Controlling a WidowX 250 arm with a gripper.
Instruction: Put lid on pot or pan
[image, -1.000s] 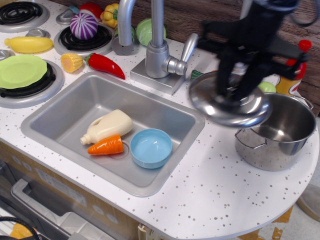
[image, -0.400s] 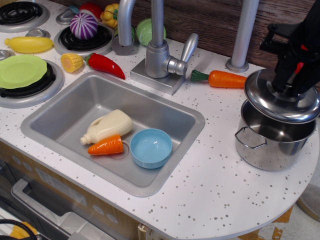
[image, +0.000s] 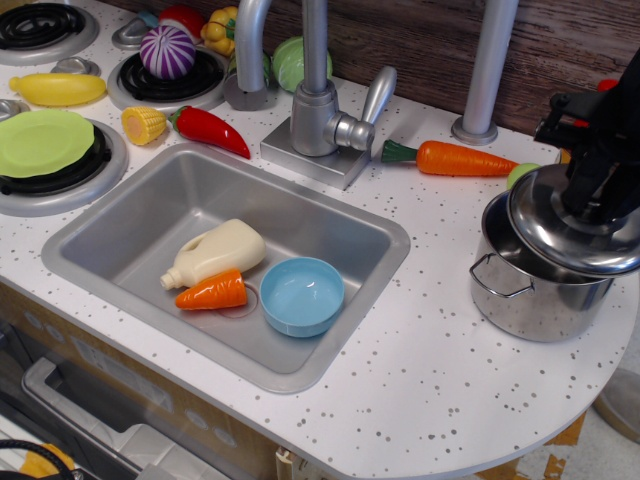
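On a speckled white toy-kitchen bench (image: 420, 380), the steel lid (image: 570, 225) hangs over the pot (image: 535, 290), offset to its right; the tool (image: 595, 195) is clamped on its knob, beside the sink (image: 140, 225).

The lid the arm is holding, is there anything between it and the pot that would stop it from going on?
Nothing visible does. The lid hangs in the gripper right over the pot, tilted, with its right side past the rim. The pot's mouth is mostly hidden beneath it, and the nearest carrot lies apart on the counter.
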